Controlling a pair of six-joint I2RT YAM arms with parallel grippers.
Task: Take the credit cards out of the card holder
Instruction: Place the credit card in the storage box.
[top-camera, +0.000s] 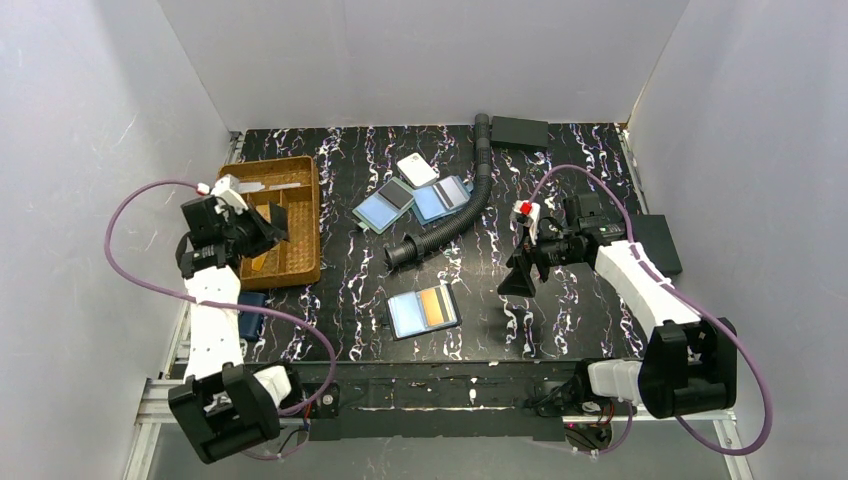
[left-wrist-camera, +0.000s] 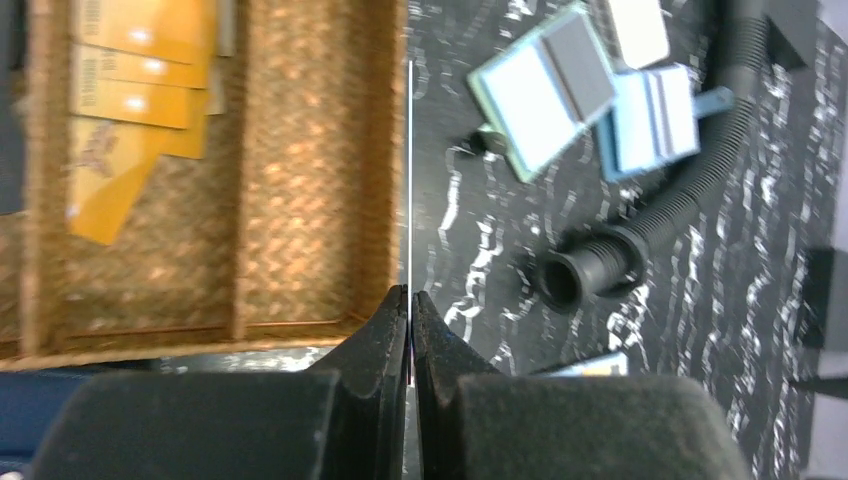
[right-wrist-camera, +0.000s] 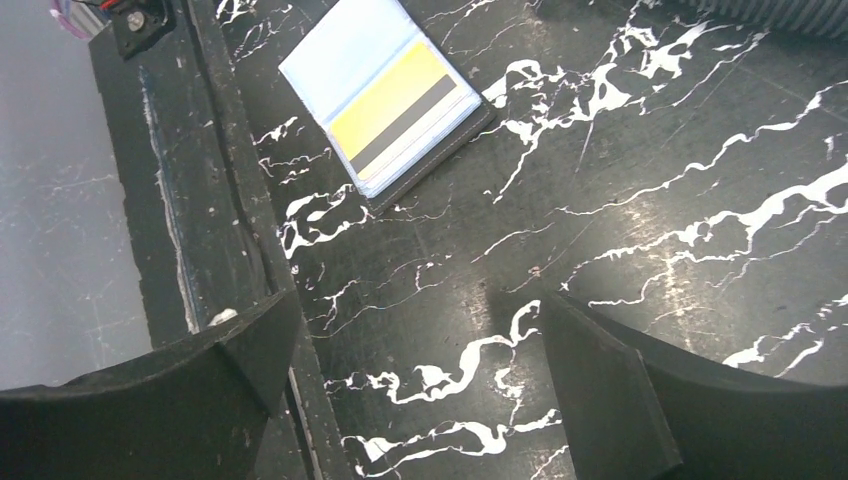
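The card holder lies open on the table's near middle, with an orange card in its pocket. In the right wrist view the holder shows an empty pale blue leaf and the orange card. My right gripper is open and empty over bare table to the right of the holder, as its wrist view shows. My left gripper hovers over the wicker basket and is shut on a thin card seen edge-on; its colour is unclear.
The wicker basket at the left holds several orange cards. Two blue-and-dark rectangles, a white tag and a black corrugated hose lie mid-table. A navy pouch lies by the left arm. Black boxes sit at the back and right.
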